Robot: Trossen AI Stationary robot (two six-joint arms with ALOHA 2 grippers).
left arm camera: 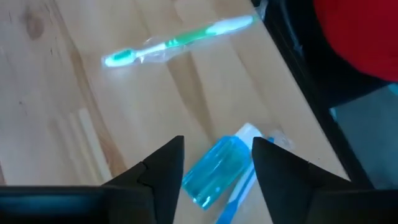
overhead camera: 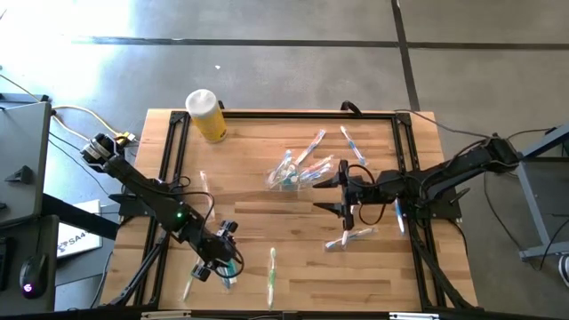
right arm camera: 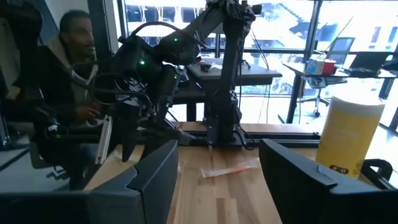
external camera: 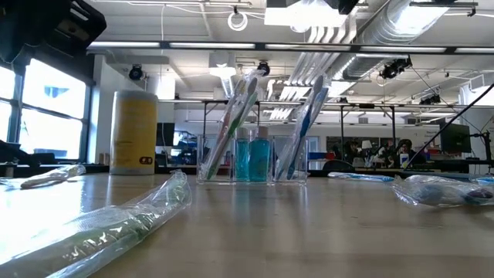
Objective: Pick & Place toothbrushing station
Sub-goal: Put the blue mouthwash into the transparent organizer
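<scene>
- The left gripper (overhead camera: 216,260) is low over the near left part of the wooden table (overhead camera: 267,231). Its two fingers (left arm camera: 163,174) are spread apart, one on each side of a small tube with a teal end (left arm camera: 216,171). The tube lies flat on the wood, and I cannot tell if the fingers touch it.
- A green toothbrush in a clear wrapper (left arm camera: 177,40) lies on the table a bit past that tube.
- The right gripper (overhead camera: 342,191) is at the middle right of the table, held high above the wood. Its fingers are spread apart with nothing between them.
- The clear container (external camera: 252,158) stands upright near the middle of the table. Toothbrushes lean in it, and teal tubes stand in it.
- More wrapped toothbrushes (overhead camera: 348,237) lie around on the wood.
- A yellow bottle (overhead camera: 206,116) stands at the far left corner.
- A person (right arm camera: 68,81) sits beyond the table.
</scene>
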